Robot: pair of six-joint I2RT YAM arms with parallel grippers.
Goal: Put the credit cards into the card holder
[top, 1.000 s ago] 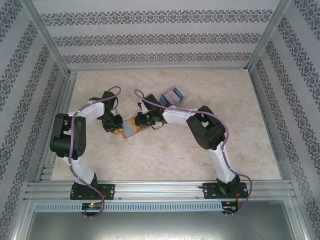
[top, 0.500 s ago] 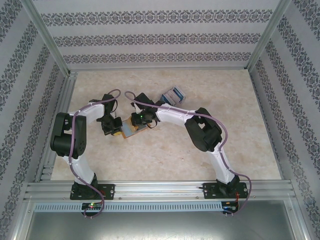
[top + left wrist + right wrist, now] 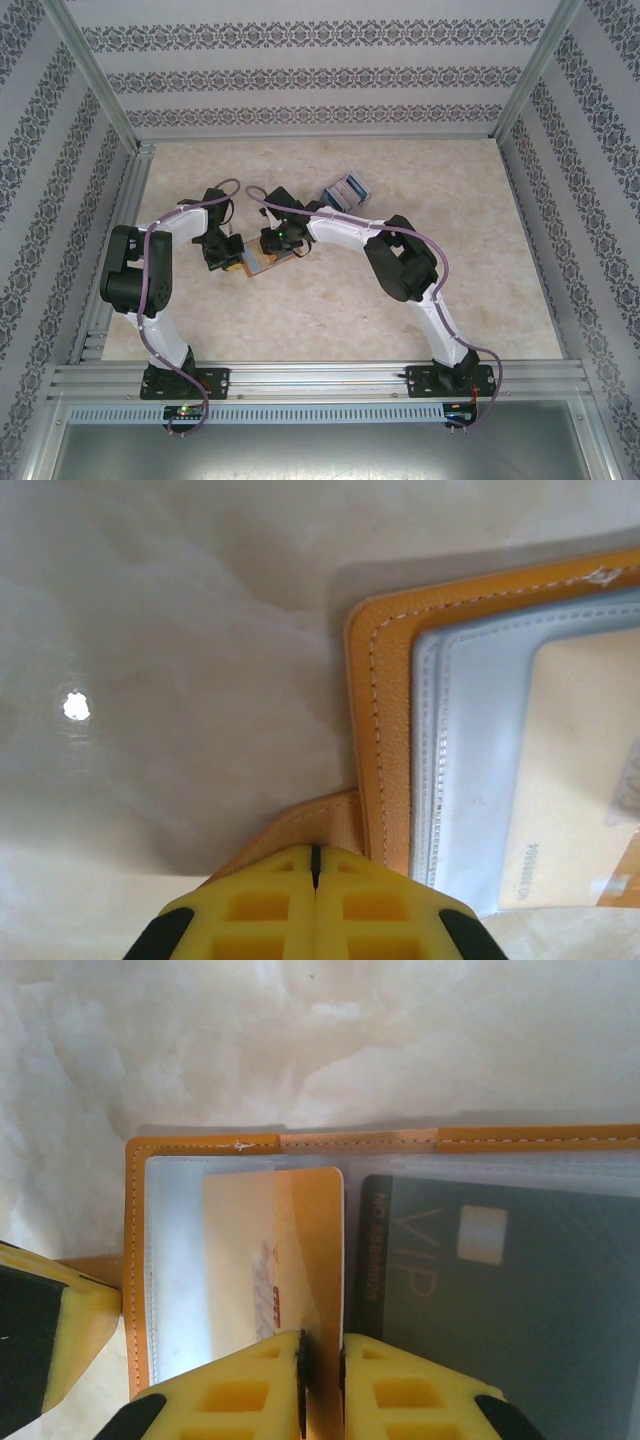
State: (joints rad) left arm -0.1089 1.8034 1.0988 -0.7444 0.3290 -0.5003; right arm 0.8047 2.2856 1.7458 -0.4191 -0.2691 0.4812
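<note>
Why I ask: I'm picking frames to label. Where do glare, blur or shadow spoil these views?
Left wrist: a glare spot on the table, a soft shadow beside the wallet, the left tool blurred. Right wrist: the table washed out at the top, the clear sleeve hazing the grey card. Top external: even light, but the wallet tiny.

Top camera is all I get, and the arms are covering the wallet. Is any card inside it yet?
Observer: Yes. In the right wrist view, a dark grey VIP card sits in a clear sleeve of the open card holder.
Operator: What's the left arm doing next to it?
Observer: In the left wrist view, the left gripper is shut on the card holder's leather flap, with its yellow fingers pressed together.
</note>
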